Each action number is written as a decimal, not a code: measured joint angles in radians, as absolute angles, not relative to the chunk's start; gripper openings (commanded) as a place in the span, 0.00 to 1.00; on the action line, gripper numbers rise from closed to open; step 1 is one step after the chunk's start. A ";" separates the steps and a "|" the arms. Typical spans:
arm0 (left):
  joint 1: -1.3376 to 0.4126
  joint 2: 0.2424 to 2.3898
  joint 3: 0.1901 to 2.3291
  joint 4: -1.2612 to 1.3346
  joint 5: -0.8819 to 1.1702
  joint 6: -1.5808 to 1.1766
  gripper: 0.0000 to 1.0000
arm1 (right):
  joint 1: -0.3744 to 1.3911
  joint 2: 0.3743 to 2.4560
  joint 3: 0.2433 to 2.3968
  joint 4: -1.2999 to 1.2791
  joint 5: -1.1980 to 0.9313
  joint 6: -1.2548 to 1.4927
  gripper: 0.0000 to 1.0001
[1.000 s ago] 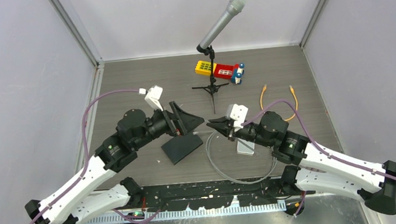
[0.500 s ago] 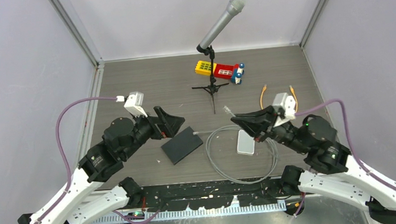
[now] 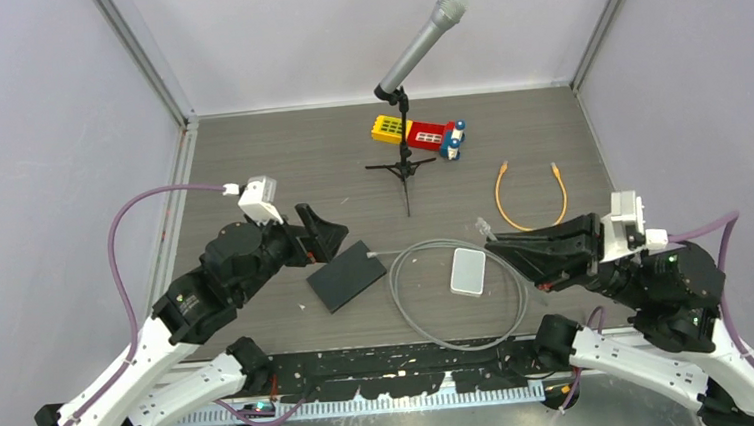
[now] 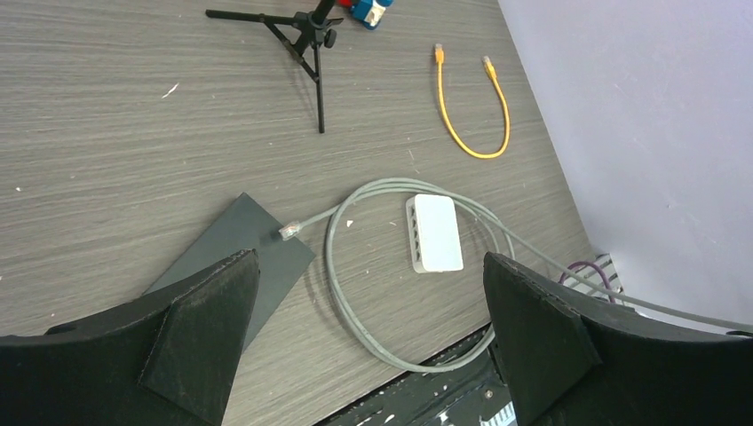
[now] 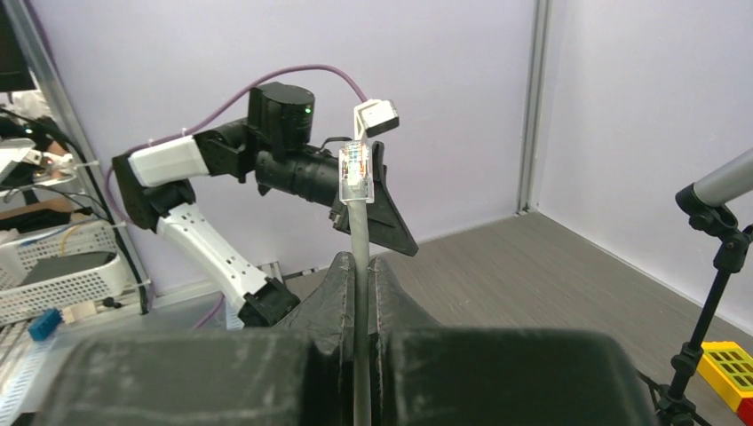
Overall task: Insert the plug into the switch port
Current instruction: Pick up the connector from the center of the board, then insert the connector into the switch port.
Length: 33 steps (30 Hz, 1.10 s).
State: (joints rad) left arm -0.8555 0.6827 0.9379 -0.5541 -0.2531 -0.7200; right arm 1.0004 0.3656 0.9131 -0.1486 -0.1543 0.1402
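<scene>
A grey cable [image 3: 431,331] lies looped on the table around a white switch [image 3: 468,271]. My right gripper [image 3: 501,246] is shut on the cable just behind its clear plug [image 3: 484,227] and holds it above the table, right of the switch. In the right wrist view the plug [image 5: 355,173] sticks out past the closed gripper [image 5: 360,264]. My left gripper [image 3: 329,232] is open and empty above the left side of the table. In the left wrist view the gripper [image 4: 364,266] frames the switch [image 4: 434,232], and the cable's other plug [image 4: 290,231] rests at the edge of a black pad.
The black pad [image 3: 345,275] lies left of the cable loop. A microphone on a tripod stand [image 3: 405,166] stands mid-table. Toy blocks [image 3: 423,133] sit behind it. An orange patch cable [image 3: 533,202] lies at the right.
My right gripper has pulled back to the right with the plug in it, away from the centre and past the switch. My left gripper drew back to the left, then stayed still.
</scene>
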 measured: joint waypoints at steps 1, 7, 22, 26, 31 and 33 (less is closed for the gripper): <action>-0.855 0.683 0.938 -0.554 -0.254 -0.720 1.00 | 1.000 0.355 0.914 -0.152 -0.161 0.142 0.01; -0.855 0.683 0.938 -0.556 -0.255 -0.716 1.00 | 1.000 0.279 0.924 -0.156 -0.188 0.160 0.00; -0.855 0.701 0.938 -0.561 -0.260 -0.665 1.00 | 1.000 0.244 1.025 -0.223 -0.178 0.187 0.00; -0.842 0.738 0.938 -0.600 -0.314 -0.624 1.00 | 1.000 0.405 1.109 -0.364 -0.026 0.171 0.00; -0.642 0.875 0.937 -0.620 -0.239 -0.589 0.98 | 1.000 0.747 1.045 -0.411 0.096 0.178 0.00; -0.522 0.953 0.924 -0.603 -0.171 -0.585 0.98 | 1.000 0.878 0.957 -0.379 0.105 0.204 0.01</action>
State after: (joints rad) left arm -0.5220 0.9531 0.9237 -0.6029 -0.1707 -0.5846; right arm 1.0004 0.8783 0.9569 -0.3790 0.1055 0.2035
